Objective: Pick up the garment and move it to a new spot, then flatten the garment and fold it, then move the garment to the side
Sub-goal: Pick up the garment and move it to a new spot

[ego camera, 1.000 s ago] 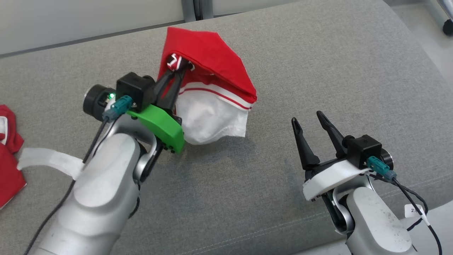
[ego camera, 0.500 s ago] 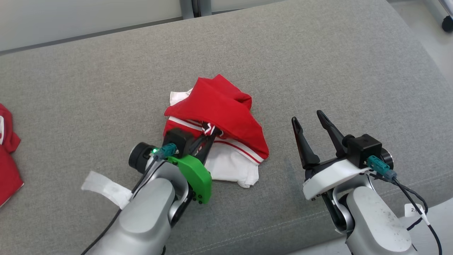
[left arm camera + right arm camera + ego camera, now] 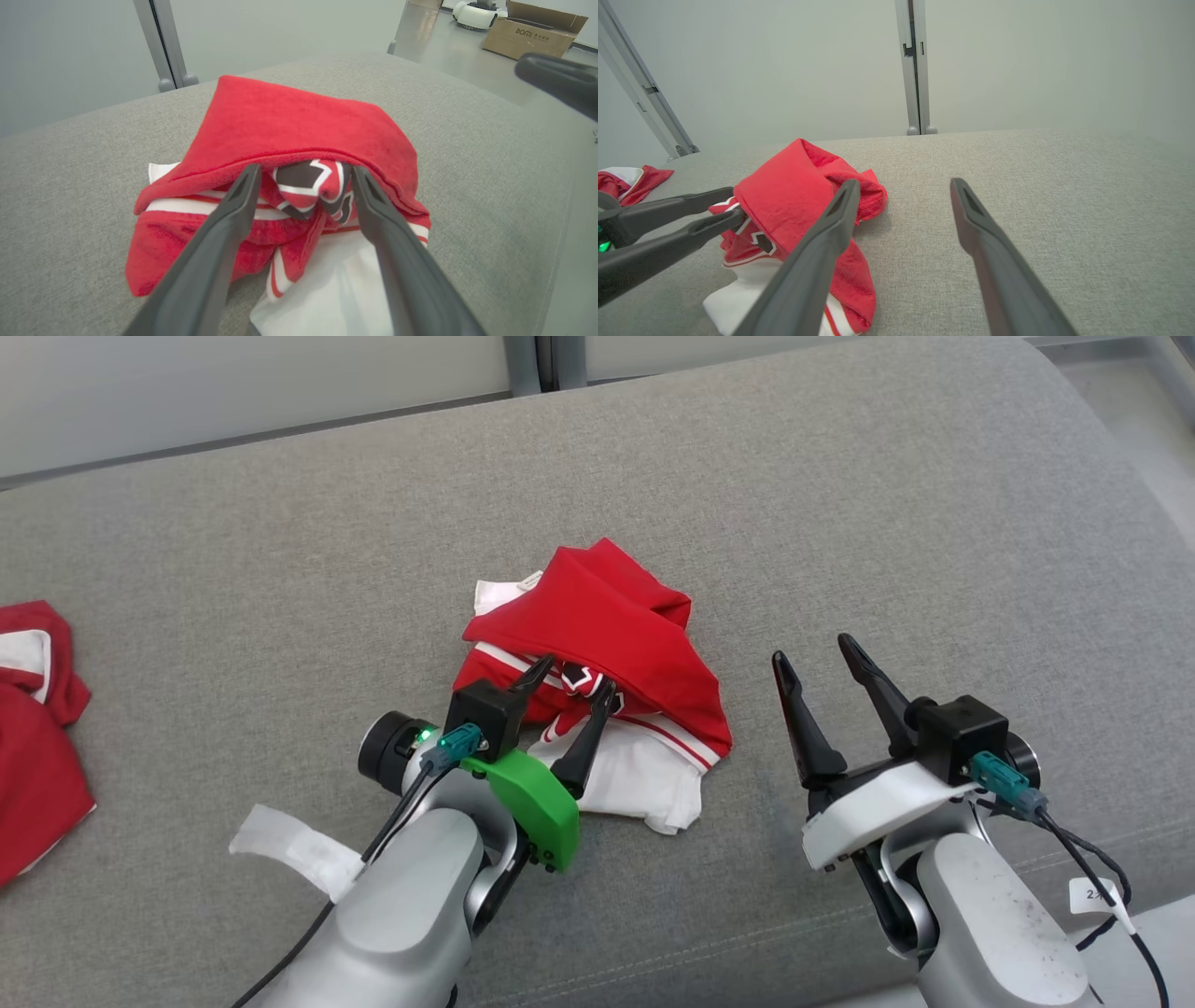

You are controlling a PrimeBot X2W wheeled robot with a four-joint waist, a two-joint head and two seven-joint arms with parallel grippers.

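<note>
the garment (image 3: pixel 607 644) lies in a crumpled red-and-white heap on the grey upholstered surface (image 3: pixel 887 504), directly ahead of the left pincer (image 3: pixel 577 674). the left pincer stands wide and holds nothing. its two fingers flank a bunched printed fold, with the tips reaching under the edge of the red top layer. in the head view the heap's long axis runs from far-left to near-right, and the white part lies nearest the robot.

the right pincer (image 3: pixel 810 649) also stands wide and empty, near the heap's right edge but apart from it.

judgement: the garment rests at its spot and is not yet flattened. the left arm is nearer; the right arm is placed to take the right edge for a two-arm spread.

a second red garment (image 3: pixel 37 728) lies well apart to the left. the surface is soft woven fabric with a seam along the near edge. beyond it are a pale wall with a metal post (image 3: pixel 915 70) and a cardboard box (image 3: pixel 532 30) on the floor.
</note>
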